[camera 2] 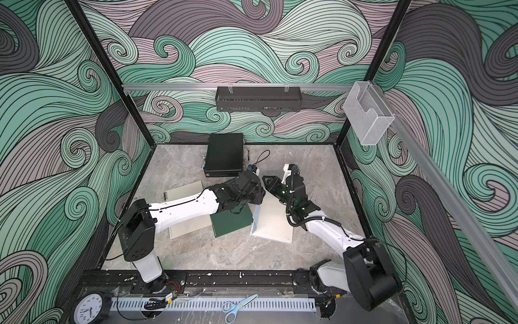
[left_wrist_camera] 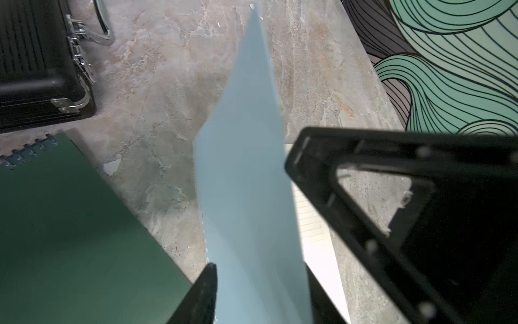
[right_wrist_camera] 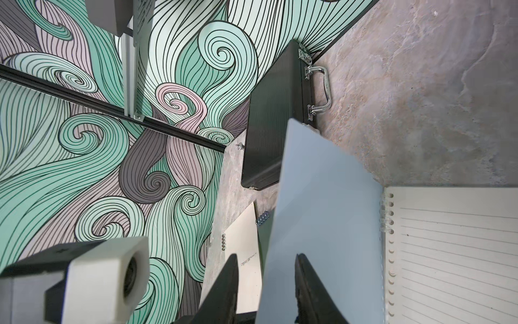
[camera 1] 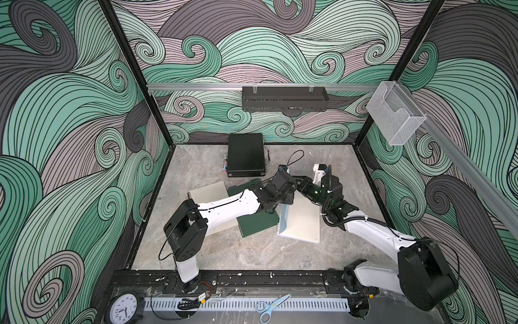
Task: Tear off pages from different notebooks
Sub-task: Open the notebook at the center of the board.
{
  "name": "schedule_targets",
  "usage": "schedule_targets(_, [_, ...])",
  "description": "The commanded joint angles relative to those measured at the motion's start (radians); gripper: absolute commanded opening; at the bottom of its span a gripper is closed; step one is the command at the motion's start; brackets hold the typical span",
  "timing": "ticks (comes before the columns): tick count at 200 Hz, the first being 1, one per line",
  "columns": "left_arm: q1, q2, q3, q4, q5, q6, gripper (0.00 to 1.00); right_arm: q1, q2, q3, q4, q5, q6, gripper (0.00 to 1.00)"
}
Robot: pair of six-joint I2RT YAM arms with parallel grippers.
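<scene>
Cover (left_wrist_camera: 246, 168) of blue notebook (camera 1: 304, 221) stands raised above table (camera 1: 252, 252)
Notebook lies open beside green notebook (camera 1: 258, 227); jaws of right gripper (right_wrist_camera: 266, 261) gape around cover; left gripper (left_wrist_camera: 259, 269) straddles it, grip impossible to tell

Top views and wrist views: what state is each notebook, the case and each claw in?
blue notebook: open, cover raised, lined page exposed
green notebook: closed, flat
beige notebook: closed, flat
black case: shut
left claw: astride the raised cover, grip unclear
right claw: open, cover between jaws
</scene>
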Motion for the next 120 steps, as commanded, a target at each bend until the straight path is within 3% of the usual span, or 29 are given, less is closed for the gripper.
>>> schedule_targets(1, [0.016,0.016,0.039,-0.056,-0.027,-0.001,0.36,0.003,-0.044,0.03,-0.078,0.068,-0.003,0.38])
schedule_targets(56, [0.034,0.021,0.051,-0.076,-0.023,0.006,0.21,0.007,-0.143,0.139,-0.345,0.11,-0.013,0.48])
schedule_targets(82, [0.038,0.018,0.047,-0.074,-0.002,0.018,0.18,0.031,-0.214,0.174,-0.415,0.104,-0.002,0.66])
schedule_targets(89, [0.041,0.017,0.046,-0.069,0.011,0.025,0.21,0.038,-0.233,0.178,-0.423,0.1,-0.002,0.68])
schedule_targets(107, [0.046,0.014,0.046,-0.063,0.019,0.038,0.41,0.054,-0.282,0.187,-0.447,0.102,-0.004,0.77])
schedule_targets(120, [0.047,0.016,0.047,-0.058,0.015,0.049,0.46,0.063,-0.316,0.176,-0.447,0.107,-0.008,0.78])
